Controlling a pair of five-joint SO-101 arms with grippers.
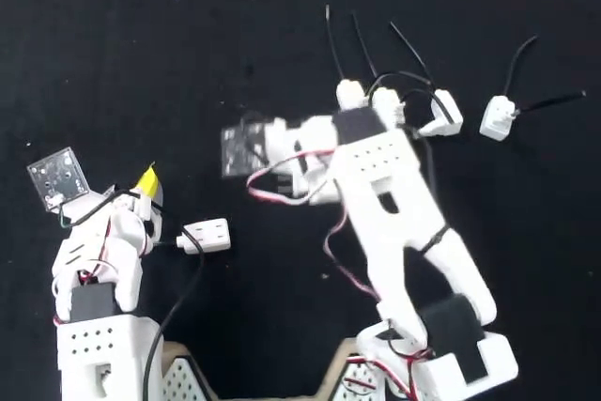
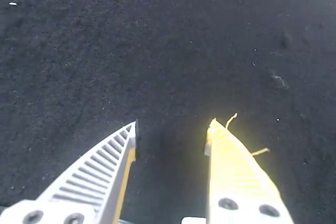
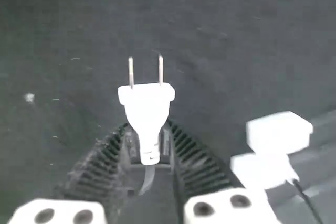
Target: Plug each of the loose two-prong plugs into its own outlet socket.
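On the left, my left gripper (image 2: 172, 129) is released. Its grey and yellow fingers are spread apart with only the black surface (image 1: 141, 63) between them, and it carries nothing. It sits low over the surface just beside the outlet socket (image 1: 207, 235), a small white block on a cord that runs off under the gripper. I take it the arm is parked there so it can steady the socket when a plug is pushed in, because a light block like that would likely slide under a one-sided shove.

Toward the middle, my right arm stretches out across the surface with its wrist turned to the left. My right gripper (image 3: 147, 128) is clenched on a white two-prong plug (image 3: 146, 100). I hold it by the narrow rear of its body, so the wide face and both prongs stand clear of my fingers and point straight away from me. That leaves nothing of mine between the prongs and a socket face. The plug hangs well apart from the socket, with bare surface between them, so lining up the prongs is what remains.

Farther right, the other outlet sockets (image 1: 441, 117) lie on their black cords, the last one (image 1: 496, 119) a little apart from the rest.
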